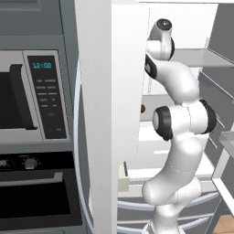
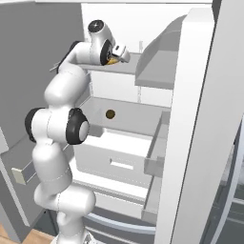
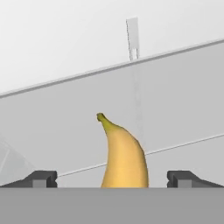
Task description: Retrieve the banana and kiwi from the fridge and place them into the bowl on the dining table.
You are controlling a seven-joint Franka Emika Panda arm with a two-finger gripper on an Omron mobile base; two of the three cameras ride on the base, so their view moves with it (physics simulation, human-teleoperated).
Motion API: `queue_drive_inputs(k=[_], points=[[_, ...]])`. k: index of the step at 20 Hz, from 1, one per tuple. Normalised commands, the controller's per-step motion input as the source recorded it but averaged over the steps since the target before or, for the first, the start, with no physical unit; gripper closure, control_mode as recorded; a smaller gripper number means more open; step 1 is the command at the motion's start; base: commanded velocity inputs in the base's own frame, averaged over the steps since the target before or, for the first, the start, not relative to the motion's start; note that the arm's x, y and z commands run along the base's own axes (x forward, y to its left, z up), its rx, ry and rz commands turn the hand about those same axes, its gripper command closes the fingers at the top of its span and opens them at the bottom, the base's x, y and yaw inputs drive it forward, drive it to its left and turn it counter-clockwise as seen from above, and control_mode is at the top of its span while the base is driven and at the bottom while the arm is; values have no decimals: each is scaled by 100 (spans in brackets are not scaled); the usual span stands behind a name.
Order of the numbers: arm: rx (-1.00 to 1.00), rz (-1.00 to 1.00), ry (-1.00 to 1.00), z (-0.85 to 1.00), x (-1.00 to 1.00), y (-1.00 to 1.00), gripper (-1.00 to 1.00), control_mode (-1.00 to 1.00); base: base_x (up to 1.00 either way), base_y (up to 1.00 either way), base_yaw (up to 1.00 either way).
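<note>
The fridge [image 2: 200, 119] stands with its doors swung wide, white inside. My gripper [image 3: 113, 179] is up at the top shelf [image 2: 157, 66], open, its two fingertips [image 3: 41, 178] wide apart on either side of the banana [image 3: 124, 157]. The banana is yellow with a dark stem tip and lies on that shelf, pointing away from the hand; neither finger touches it. A sliver of its yellow shows under the hand [image 2: 112, 60]. The kiwi [image 2: 110, 114], a small brown ball, sits one shelf lower, well below the gripper, also half seen past the door edge [image 1: 142, 109]. The bowl and dining table are out of view.
The open left fridge door [image 1: 96, 114] stands close beside the arm, with the microwave [image 1: 27, 91] and oven [image 1: 32, 196] column beyond it. A white drawer [image 2: 119, 162] sits under the kiwi's shelf. Door bins [image 2: 155, 152] jut in on the right.
</note>
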Motion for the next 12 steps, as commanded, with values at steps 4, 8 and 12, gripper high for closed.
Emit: queue_drive_inputs(k=[4, 8, 12], points=[[0, -6, 3, -23, 8, -11, -100, -100, 0, 0, 0], [0, -9, 7, -48, 0, -4, 100, -100, 0, 0, 0], [0, -3, 1, -28, 23, 0, 100, -100, 0, 0, 0]])
